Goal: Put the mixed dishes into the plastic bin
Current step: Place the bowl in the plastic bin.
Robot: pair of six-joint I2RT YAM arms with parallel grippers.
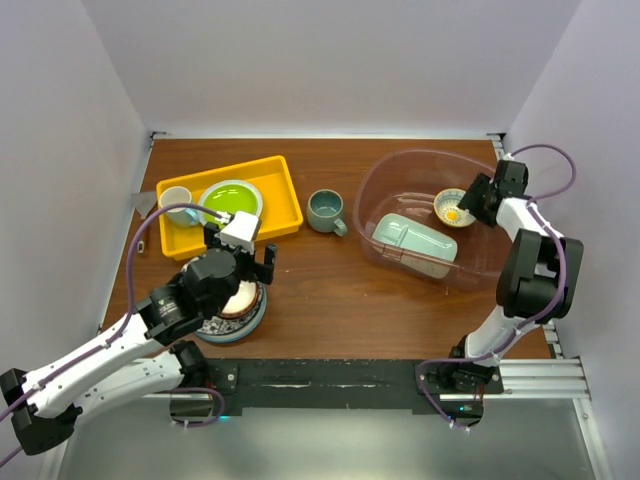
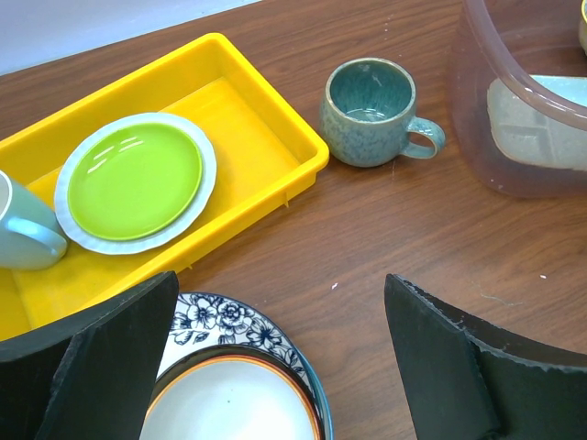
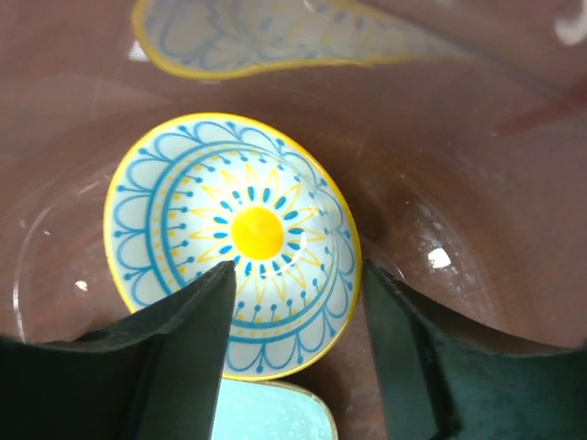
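The plastic bin (image 1: 372, 185) stands at the right of the table and holds the blue-patterned white bowl with a yellow centre (image 1: 455, 208) and the mint-green tray (image 1: 412, 240). My right gripper (image 1: 478, 200) hangs open inside the bin. In the right wrist view its jaws (image 3: 295, 268) straddle the bowl's (image 3: 248, 229) near rim without pinching it. The grey-green mug (image 1: 325, 209) stands on the table left of the bin. My left gripper (image 2: 280, 280) is open high above the table, clear of a blue-patterned plate (image 2: 229, 325), which carries a white plate (image 2: 229, 403) with an orange-brown rim.
A shallow yellow tray (image 1: 285, 190) at the back left holds a green plate (image 1: 232, 200) and a pale mug (image 1: 177, 200). A small grey object (image 1: 146, 205) lies by the left wall. White walls close in the table on three sides.
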